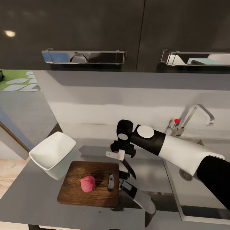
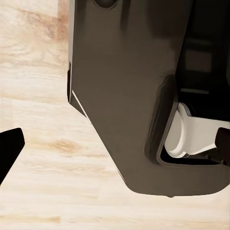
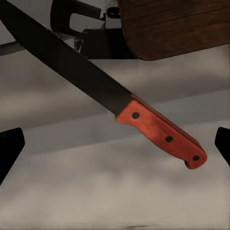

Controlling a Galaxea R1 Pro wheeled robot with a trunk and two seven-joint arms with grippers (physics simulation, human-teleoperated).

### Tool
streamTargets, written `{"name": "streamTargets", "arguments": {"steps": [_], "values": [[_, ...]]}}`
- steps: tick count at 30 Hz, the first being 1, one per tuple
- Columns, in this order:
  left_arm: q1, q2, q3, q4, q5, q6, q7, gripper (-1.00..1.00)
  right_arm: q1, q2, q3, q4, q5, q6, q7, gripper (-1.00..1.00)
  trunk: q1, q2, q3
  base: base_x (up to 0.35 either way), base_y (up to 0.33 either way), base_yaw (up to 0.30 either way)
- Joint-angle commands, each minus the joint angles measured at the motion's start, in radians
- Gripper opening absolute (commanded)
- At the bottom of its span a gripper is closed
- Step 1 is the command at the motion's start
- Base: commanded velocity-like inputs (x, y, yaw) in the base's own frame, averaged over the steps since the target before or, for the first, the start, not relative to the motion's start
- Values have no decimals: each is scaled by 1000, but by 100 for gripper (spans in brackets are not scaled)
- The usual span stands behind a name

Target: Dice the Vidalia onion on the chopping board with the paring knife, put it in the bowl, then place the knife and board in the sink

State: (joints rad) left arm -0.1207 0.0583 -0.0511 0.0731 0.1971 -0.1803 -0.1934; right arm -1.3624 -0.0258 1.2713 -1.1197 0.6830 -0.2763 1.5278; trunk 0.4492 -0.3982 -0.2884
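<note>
While the onion (image 1: 87, 183) is already sitting whole on the board (image 1: 91, 188) beside the bowl (image 1: 52, 154), the right claw (image 1: 123, 163) is hanging wide over the knife (image 3: 120, 103) on the bench (image 1: 32, 204), not gripping; dicing, bowling and sinking remain. Left claw: wide open, empty.

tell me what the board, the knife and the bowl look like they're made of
Board: brown wood, matte, with visible grain streaks. Knife: red-brown handle with three dark rivets, probably wood or resin; the blade is dark and dull, likely metal, though it shows no shine. Bowl: smooth plain white with a soft sheen, likely ceramic, possibly plastic.
</note>
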Motion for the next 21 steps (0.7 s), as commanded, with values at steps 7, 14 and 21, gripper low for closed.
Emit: {"name": "streamTargets", "arguments": {"steps": [7, 14, 21], "values": [[-2, 0, -6, 5, 10, -7, -6, 100, -1, -3, 2, -2, 3, -9, -3, 100, 1, -2, -2, 125, 0, 0], [-2, 0, -6, 5, 10, -7, -6, 100, -1, -3, 2, -2, 4, -9, -3, 100, 1, -2, -2, 13, 0, 0], [-2, 0, -6, 5, 10, -7, -6, 100, -1, -2, 2, -2, 5, -6, -3, 100, 1, -2, -2, 1, 0, 0]]}}
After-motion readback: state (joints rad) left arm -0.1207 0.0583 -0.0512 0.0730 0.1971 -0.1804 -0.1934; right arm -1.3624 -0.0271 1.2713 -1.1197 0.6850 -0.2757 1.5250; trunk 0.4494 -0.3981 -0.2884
